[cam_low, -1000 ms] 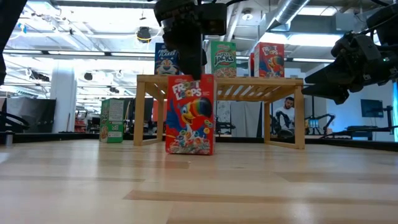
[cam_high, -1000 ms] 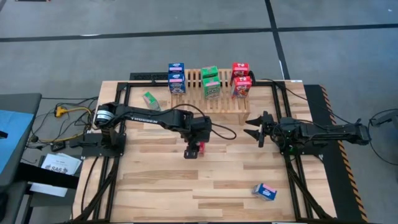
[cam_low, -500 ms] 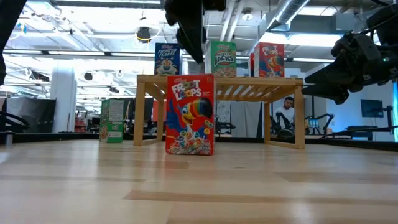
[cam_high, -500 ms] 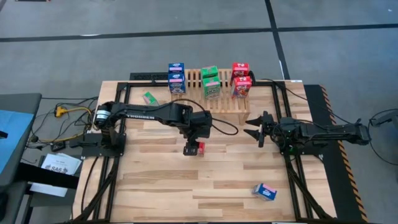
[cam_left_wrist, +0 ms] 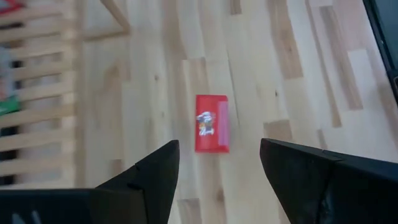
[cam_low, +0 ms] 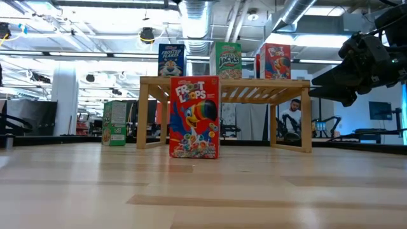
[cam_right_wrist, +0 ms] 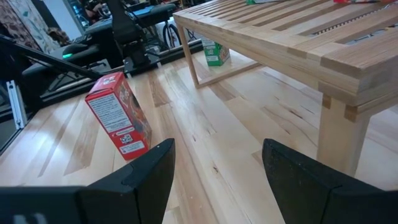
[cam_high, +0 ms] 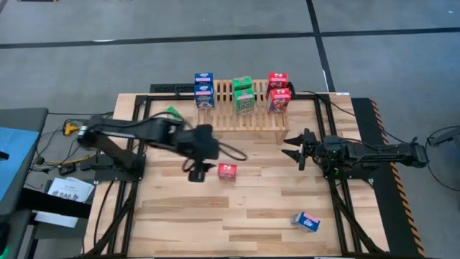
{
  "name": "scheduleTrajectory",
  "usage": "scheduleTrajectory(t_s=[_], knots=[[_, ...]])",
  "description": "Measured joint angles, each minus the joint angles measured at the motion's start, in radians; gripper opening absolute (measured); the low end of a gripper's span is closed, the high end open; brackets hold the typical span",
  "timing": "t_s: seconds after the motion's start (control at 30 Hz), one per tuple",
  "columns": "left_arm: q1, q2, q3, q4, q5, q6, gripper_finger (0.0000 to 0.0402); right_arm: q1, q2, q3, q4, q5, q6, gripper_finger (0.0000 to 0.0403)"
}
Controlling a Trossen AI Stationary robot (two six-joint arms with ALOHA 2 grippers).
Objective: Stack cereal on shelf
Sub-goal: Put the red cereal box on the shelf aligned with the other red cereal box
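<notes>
A red cereal box (cam_high: 227, 170) stands upright on its base on the plank table, in front of the shelf (cam_high: 256, 119), and also shows in the left wrist view (cam_left_wrist: 211, 123) and the low view (cam_low: 194, 116). My left gripper (cam_high: 195, 175) hangs open, high above the table and a little left of that box, with nothing between its fingers. On the shelf stand two blue boxes (cam_high: 205, 88), two green boxes (cam_high: 244, 93) and two red boxes (cam_high: 278, 90). My right gripper (cam_high: 293, 149) waits open at the table's right, pointing toward the middle.
A green box (cam_high: 172, 113) stands on the table left of the shelf. A blue box (cam_high: 307, 221) lies flat near the front right. Black frame rails (cam_high: 338, 194) run along the table's sides. A person (cam_low: 294, 117) sits in the room behind.
My left gripper has risen from just above the red box, out of the low view's top, and swung toward the table's left edge. The red box has stayed upright where it was.
</notes>
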Motion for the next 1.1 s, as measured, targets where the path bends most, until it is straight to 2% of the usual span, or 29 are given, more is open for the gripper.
scheduleTrajectory(t_s=[0.17, 0.47, 0.67, 0.83, 1.1], knots=[[-0.033, -0.221, -0.264, 0.168, -0.069, -0.036, 0.0214, 0.000, 0.000, 0.000, 0.000, 0.000, 0.000, 0.0266], [-0.033, -0.676, -0.837, 0.528, 0.006, -0.001, 0.0214, 0.000, 0.000, 0.000, 0.000, 0.000, 0.000, 0.0266], [-0.033, -0.987, -1.163, 0.747, 0.014, -0.003, 0.0214, 0.000, 0.000, 0.000, 0.000, 0.000, 0.000, 0.0266], [-0.033, -1.233, -1.344, 0.782, 0.014, -0.045, 0.0214, 0.000, 0.000, 0.000, 0.000, 0.000, 0.000, 0.0266], [-0.033, -1.561, -1.494, 0.727, 0.015, -0.063, 0.0214, 0.000, 0.000, 0.000, 0.000, 0.000, 0.000, 0.0266]])
